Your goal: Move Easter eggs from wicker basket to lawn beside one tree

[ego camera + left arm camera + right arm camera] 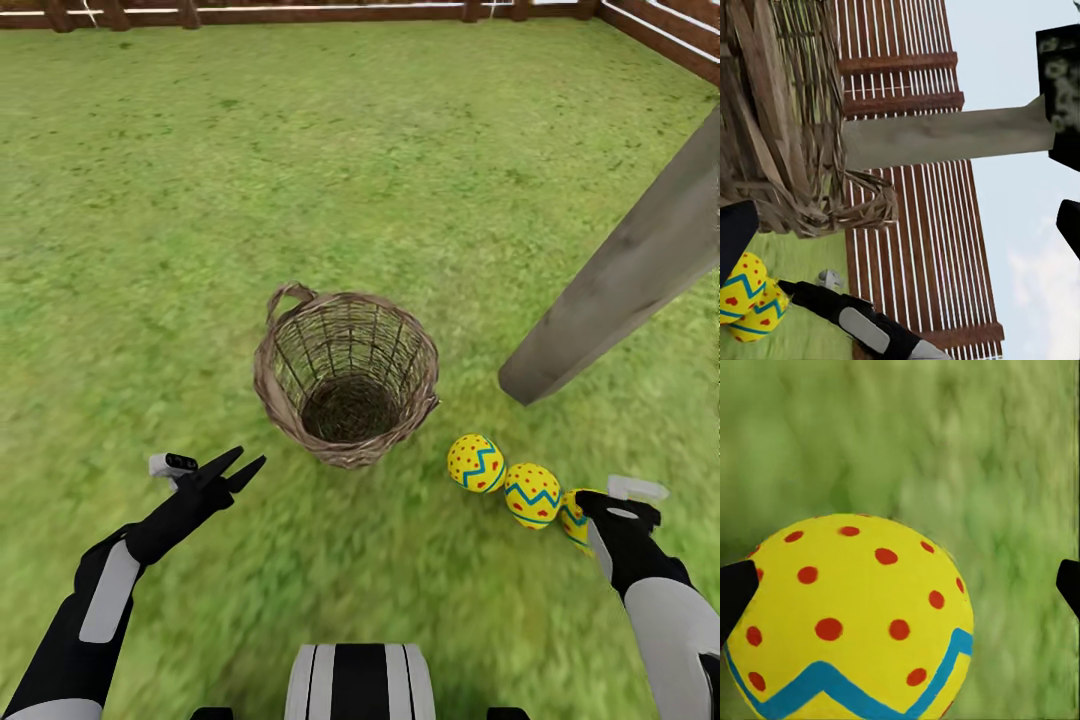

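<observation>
Fenced lawn [150,200]: the basket [347,375] stands empty, its three eggs [531,494] lined up on the grass by the tree trunk [620,280]. Right gripper [612,503] hovers over the third egg, jaws wide, apparently having released it; left gripper [238,468] idles, jaws parted.

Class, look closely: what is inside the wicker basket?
The wicker basket holds no eggs: its dark woven bottom shows bare. All three Easter eggs lie outside on the lawn.
</observation>
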